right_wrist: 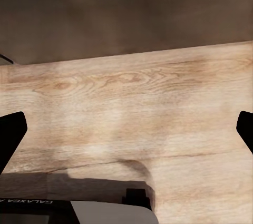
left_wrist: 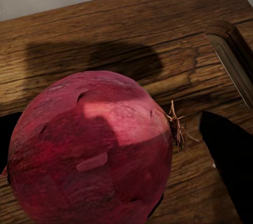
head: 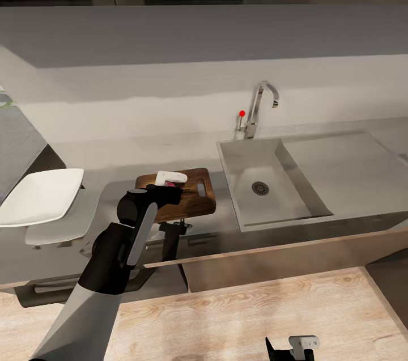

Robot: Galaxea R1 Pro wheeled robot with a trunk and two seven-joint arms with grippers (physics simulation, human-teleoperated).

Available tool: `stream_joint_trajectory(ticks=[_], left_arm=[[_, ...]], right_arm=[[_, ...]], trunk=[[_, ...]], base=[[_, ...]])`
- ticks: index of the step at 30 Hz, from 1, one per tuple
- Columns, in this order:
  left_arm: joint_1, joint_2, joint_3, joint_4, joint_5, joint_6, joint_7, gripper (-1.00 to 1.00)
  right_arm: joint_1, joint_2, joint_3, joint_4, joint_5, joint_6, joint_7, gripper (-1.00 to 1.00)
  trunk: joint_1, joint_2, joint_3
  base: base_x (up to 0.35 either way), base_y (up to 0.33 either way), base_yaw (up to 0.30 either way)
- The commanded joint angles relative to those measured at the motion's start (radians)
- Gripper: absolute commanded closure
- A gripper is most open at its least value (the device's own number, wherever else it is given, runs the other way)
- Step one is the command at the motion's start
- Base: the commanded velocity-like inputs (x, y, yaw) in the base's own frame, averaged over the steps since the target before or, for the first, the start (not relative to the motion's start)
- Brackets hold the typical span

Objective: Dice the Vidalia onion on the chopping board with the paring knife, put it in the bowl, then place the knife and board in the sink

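- Bowl (head: 42, 195) sits far left on the counter (head: 113, 148), well apart from the board (head: 192, 191); no need to touch it yet.
- L gripper (head: 168, 182) is over the board's left half, open around the onion (left_wrist: 89, 150). In the L wrist view the onion sits betw. the dark fingers (left_wrist: 232, 166) w/ board grain right under it; a bit of pink shows at the gripper in the head view.
- The onion looks to be resting on the wood.
- Step in hand, as I judge it: set the onion down on the board. Do it well by drawing the open jaws straight up, slowly — it's round and will prob. roll.
- Keep it clear of the handle slot (head: 201, 190) at the board's right end, and near mid-board so there's cutting room.
- Sink (head: 272, 191) to the right of the board looks bare, drain (head: 260, 187) visible; tap (head: 260, 106) behind it.
- Knife: not spotted, so find it before cutting.
- R gripper (head: 290, 349) hangs low over the wood floor (right_wrist: 137, 108), fingers spread wide, holding nothing.
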Motion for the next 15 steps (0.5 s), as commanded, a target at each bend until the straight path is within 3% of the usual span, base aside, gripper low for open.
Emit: stream_joint_trajectory(ticks=[1,15], left_arm=[[-0.001,0.000,-0.001,-0.001,0.011,0.004,0.010,-1.00],[-0.001,0.000,0.000,-0.001,0.011,0.004,0.010,-1.00]], right_arm=[[-0.001,0.002,-0.009,-0.001,0.008,-0.004,0.009,-1.00],[-0.001,0.002,-0.008,-0.001,0.008,-0.004,0.009,-1.00]], trunk=[[0.000,-0.001,-0.001],[0.000,-0.001,-0.001]], base=[[0.000,0.000,0.000],[0.000,0.000,0.000]])
